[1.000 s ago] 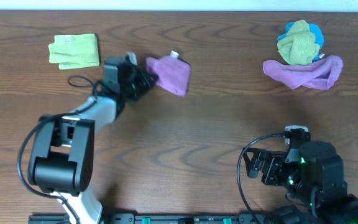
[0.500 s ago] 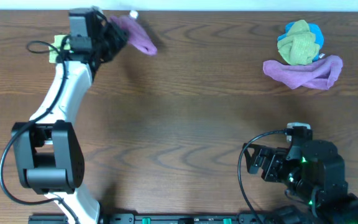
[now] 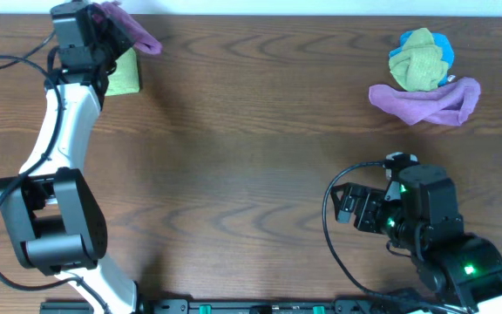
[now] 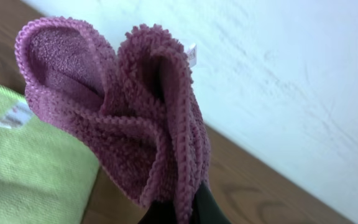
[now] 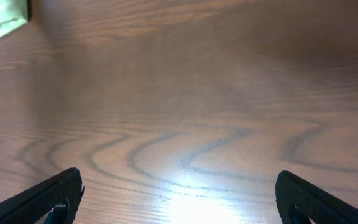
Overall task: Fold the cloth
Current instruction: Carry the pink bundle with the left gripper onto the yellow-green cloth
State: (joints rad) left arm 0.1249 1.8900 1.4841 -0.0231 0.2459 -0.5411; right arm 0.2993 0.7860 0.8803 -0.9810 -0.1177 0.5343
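While aloft, one cloth (image 4: 123, 124) (one tag (image 4: 192, 55))

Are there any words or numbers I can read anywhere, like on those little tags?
No words or numbers can be read in any view.
White tag on the cloth: only its edge shows, so nothing can be read.
White label on the green cloth: too blurred to read.

The right gripper (image 5: 179, 193) hangs spread wide over the wooden table (image 5: 185, 93), a lime-green cloth (image 5: 2, 15) at the top-left corner.
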